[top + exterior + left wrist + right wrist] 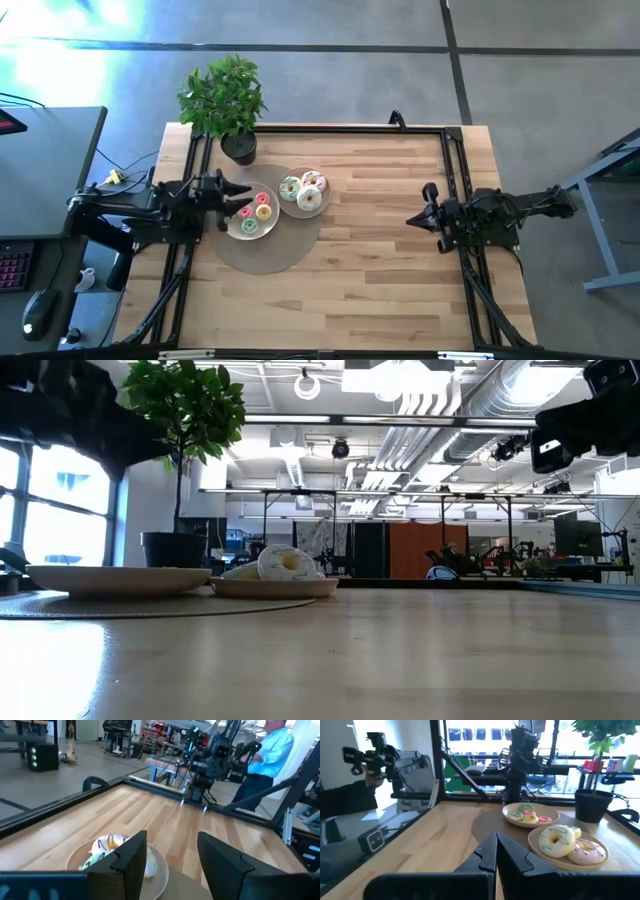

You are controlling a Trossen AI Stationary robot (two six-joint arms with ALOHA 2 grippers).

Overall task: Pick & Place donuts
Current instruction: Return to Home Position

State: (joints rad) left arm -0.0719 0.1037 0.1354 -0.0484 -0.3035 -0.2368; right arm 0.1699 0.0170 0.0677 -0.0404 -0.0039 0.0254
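Note:
Several mini donuts [254, 213] in pink, yellow and green lie on a beige plate [232, 228] at the table's left. Three larger iced donuts [303, 190] lie on a second plate [283, 208] just right of it; one shows in the low view [285, 563]. My left gripper [242, 197] is open and empty above the left rim of the mini donut plate; its wrist view shows its fingers apart [172, 855] over the larger donuts [112, 851]. My right gripper [412, 218] is shut and empty at the table's right, fingers together [496, 851], facing both plates [568, 864].
Both plates sit on a round brown mat [268, 252]. A potted plant [225, 100] stands at the far left behind the plates. A black frame rail [330, 128] runs along the table's far edge. A person in a blue shirt [270, 755] stands beyond the table's right side.

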